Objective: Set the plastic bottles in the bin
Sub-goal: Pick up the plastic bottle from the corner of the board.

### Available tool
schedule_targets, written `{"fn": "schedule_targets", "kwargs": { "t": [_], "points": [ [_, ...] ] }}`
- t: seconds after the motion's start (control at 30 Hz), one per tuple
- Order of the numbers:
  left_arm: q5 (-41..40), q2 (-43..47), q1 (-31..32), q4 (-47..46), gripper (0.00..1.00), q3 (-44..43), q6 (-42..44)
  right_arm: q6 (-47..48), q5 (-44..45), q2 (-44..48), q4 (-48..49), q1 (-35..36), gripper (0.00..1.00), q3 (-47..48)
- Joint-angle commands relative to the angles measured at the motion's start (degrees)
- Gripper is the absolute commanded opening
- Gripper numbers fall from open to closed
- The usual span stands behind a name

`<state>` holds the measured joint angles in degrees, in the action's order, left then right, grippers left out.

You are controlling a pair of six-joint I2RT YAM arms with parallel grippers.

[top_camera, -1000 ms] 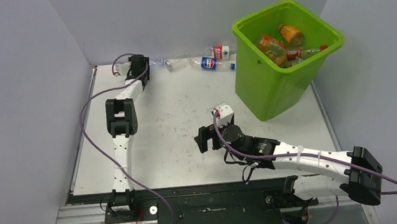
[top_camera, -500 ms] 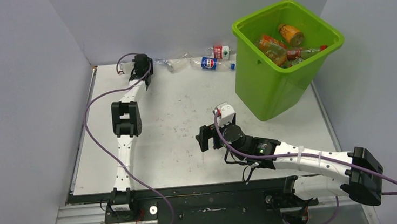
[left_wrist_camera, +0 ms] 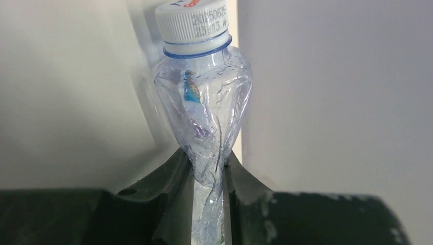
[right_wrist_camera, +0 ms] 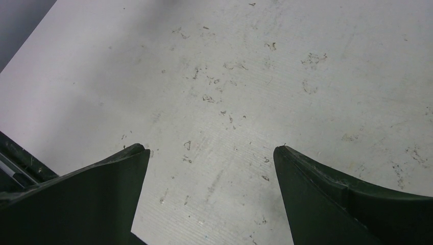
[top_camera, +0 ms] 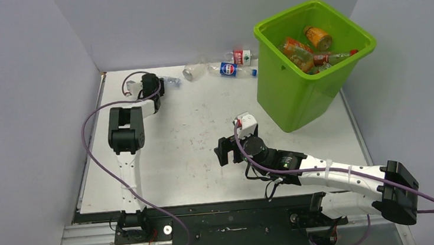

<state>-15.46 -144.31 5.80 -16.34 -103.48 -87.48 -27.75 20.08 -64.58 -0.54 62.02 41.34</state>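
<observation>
My left gripper [top_camera: 157,84] is shut on a crushed clear plastic bottle [left_wrist_camera: 204,97] with a white cap, pinched flat between the jaws [left_wrist_camera: 209,159]; the top view shows this bottle [top_camera: 171,81] sticking out to the right near the table's back left. Three more bottles lie along the back wall: a clear one [top_camera: 194,71], a blue-labelled one [top_camera: 231,69] and a red-labelled one [top_camera: 241,55]. The lime-green bin [top_camera: 289,95] stands at the back right with several orange and red-labelled bottles [top_camera: 300,50] inside. My right gripper [top_camera: 224,151] hangs open over bare table [right_wrist_camera: 212,150], holding nothing.
Grey walls close in the table at the back and on both sides. The white tabletop [top_camera: 191,130] is scuffed. A purple cable [top_camera: 93,118] loops off the left arm towards the left wall.
The left gripper closed on the crushed bottle and the arm drew back from the back wall with it. The right arm has not moved.
</observation>
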Motion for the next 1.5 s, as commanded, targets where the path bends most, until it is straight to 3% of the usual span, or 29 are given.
{"fn": "schedule_targets", "kwargs": {
  "t": [0.0,0.23,0.33,0.4,0.47,0.57,0.63,0.73,0.87,1.07,1.3,1.47],
  "points": [
    [2.13,14.47,-2.85,-11.19,0.0,14.22,2.56,0.14,0.27,1.08,1.06,0.81,0.97,3.28],
    [14.79,38.06,-8.65,-19.72,0.0,31.95,8.4,2.97,-0.38,1.36,-3.36,0.97,0.98,12.21],
    [27.1,49.14,-10.14,-21.95,0.0,38.56,12.64,5.41,-0.63,1.57,-5.56,0.97,0.99,17.31],
    [34.24,55.32,-9.49,-18.09,0.0,40.47,18.45,7.01,-0.82,1.56,-6.99,0.85,1.0,21.25],
    [39.12,61.85,-7.64,-11.68,0.0,41.72,27.9,8.29,-2.11,1.53,-8.07,0.82,1.0,25.36],
    [35.64,74.52,-0.45,-1.54,0.0,45.21,45.46,9.39,-5.8,1.04,-10.1,0.67,0.95,32.12],
    [35.17,81.69,4.73,-0.19,0.0,48.99,55.06,10.44,-7.71,0.45,-12.55,0.76,0.95,36.32],
    [39.93,89.45,8.77,0.21,0.0,53.65,61.85,11.91,-10.49,0.65,-14.67,0.8,0.95,40.76],
    [47.57,96.02,11.67,-4.08,0.0,60.35,66.1,13.88,-13.56,1.46,-16.16,0.82,0.95,44.14],
    [47.04,100.93,23.35,-3.18,0.0,67.75,79.01,14.63,-16.82,-1.59,-20.92,0.82,0.95,49.51],
    [45.04,101.42,24.41,-4.41,0.0,68.7,77.41,13.64,-11.9,-6.7,-24.55,0.82,0.98,50.86],
    [44.31,102.75,25.5,-5.38,0.0,70.63,77.18,12.42,-8.38,-7.9,-21.33,0.82,0.9,48.06]
  ]
}}
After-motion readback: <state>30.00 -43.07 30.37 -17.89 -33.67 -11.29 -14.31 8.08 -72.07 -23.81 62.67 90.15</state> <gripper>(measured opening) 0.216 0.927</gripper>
